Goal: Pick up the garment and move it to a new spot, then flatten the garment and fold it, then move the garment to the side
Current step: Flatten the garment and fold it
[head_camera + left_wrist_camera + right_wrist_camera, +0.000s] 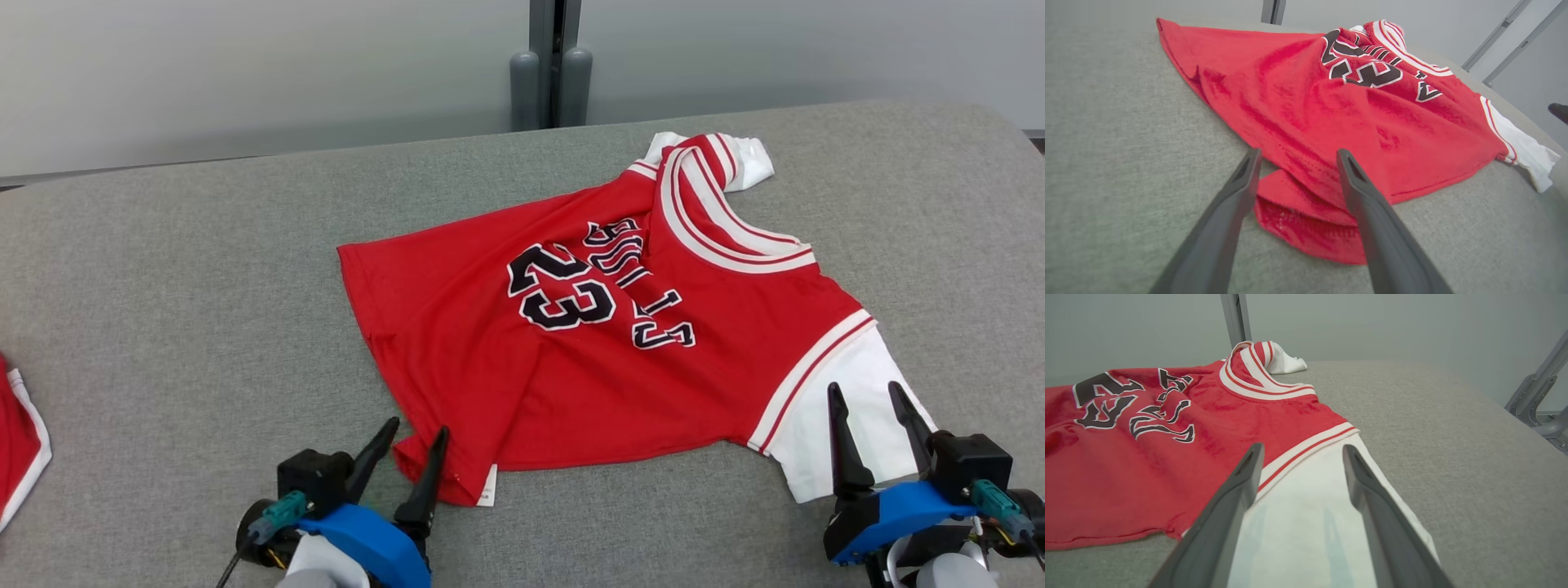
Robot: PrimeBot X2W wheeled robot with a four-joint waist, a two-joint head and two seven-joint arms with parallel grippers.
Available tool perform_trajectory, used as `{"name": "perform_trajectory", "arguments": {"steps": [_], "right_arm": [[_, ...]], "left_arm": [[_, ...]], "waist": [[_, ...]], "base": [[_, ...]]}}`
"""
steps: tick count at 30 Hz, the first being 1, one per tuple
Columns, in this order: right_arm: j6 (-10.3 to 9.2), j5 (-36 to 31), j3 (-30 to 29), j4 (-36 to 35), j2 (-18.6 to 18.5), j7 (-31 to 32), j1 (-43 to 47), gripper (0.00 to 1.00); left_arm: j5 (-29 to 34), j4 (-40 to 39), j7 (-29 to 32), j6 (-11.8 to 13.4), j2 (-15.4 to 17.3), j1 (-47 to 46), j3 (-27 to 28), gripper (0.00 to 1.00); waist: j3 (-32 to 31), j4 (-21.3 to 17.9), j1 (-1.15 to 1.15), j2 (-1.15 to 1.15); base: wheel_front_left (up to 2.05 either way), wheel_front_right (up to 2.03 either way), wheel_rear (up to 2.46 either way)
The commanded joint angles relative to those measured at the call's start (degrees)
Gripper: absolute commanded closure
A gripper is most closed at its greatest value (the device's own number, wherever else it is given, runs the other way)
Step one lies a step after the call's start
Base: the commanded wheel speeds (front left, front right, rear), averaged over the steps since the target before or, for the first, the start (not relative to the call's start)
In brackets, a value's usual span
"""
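**Red garment spread on grey padded table**

Lies mid-table, number side up, near hem corner folded under. Left gripper splayed wide at that corner; right gripper splayed wide over white sleeve, neither holding anything. Second red cloth at table's left edge.

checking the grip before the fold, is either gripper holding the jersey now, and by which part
Nothing is held. The left gripper is open at the folded hem corner of the jersey, the right gripper open over its white sleeve.
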Motion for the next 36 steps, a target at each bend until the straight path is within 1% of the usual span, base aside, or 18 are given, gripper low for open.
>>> {"name": "perform_trajectory", "arguments": {"steps": [1,3,6,9,15,18,19,21,25,28,36], "right_arm": [[-0.02,0.14,0.2,0.1,-0.18,-0.2,-0.57,0.0],[-0.02,0.26,0.53,0.35,-0.18,-0.2,-0.5,0.0],[-0.02,0.55,1.1,0.64,-0.18,-0.2,-0.62,0.0],[-0.02,1.02,1.74,0.95,-0.19,-0.2,-0.77,0.0],[-0.02,1.46,2.66,1.53,-0.18,-0.2,-0.99,0.0],[-0.02,1.69,3.14,1.74,-0.19,-0.2,-1.13,0.0],[-0.02,1.84,3.31,1.78,-0.18,-0.2,-1.13,0.0],[-0.02,2.16,3.52,1.92,-0.18,-0.2,-1.01,0.0],[-0.02,2.62,3.64,2.51,-0.15,-0.2,0.12,0.0],[-0.02,2.71,3.46,3.42,-0.18,-0.2,1.02,0.0],[-0.02,3.53,3.68,5.4,-0.18,-0.2,2.18,0.0]], "left_arm": [[0.26,0.74,-0.15,-0.07,0.33,-1.47,0.71,0.0],[0.09,2.11,-0.15,-0.07,0.23,-2.48,1.08,0.0],[-0.83,5.06,-0.16,-0.07,0.38,-4.41,0.14,0.0],[-3.3,8.32,0.97,-0.07,0.14,-6.88,-1.64,0.0],[-7.98,14.09,8.42,-0.05,-0.43,-10.1,-5.12,0.0],[-9.78,14.39,10.21,0.01,-0.98,-10.71,-7.19,0.0],[-9.94,13.51,9.55,-0.02,-0.92,-11.1,-8.02,0.11],[-10.27,11.92,7.31,-0.02,-0.2,-11.76,-9.36,1.0],[-10.33,9.95,2.97,0.0,0.97,-12.72,-11.59,1.0],[-10.02,8.51,1.06,0.0,0.56,-12.98,-12.37,1.0],[-7.3,2.88,-0.12,0.0,0.02,-11.79,-11.73,1.0]], "waist": [[0.11,-0.16,0.0,0.0],[0.25,-0.42,0.0,0.0],[0.47,-0.89,0.0,0.0],[0.67,-1.23,0.0,0.0],[0.69,-1.6,0.0,0.0],[0.58,-1.72,0.0,0.0],[0.52,-1.72,0.0,0.0],[0.32,-1.59,0.0,0.0],[-0.82,-0.44,0.0,0.0],[-2.24,1.06,0.0,0.0],[-6.01,5.1,0.0,0.0]], "base": [[0.0,0.0,0.0],[0.0,0.0,0.0],[0.0,0.0,0.0],[0.0,0.0,0.0],[0.0,0.0,0.0],[0.0,0.0,0.0],[0.0,0.0,0.0],[0.0,0.0,0.0],[0.0,0.0,0.0],[0.0,0.0,0.0],[0.0,0.0,0.0]]}}
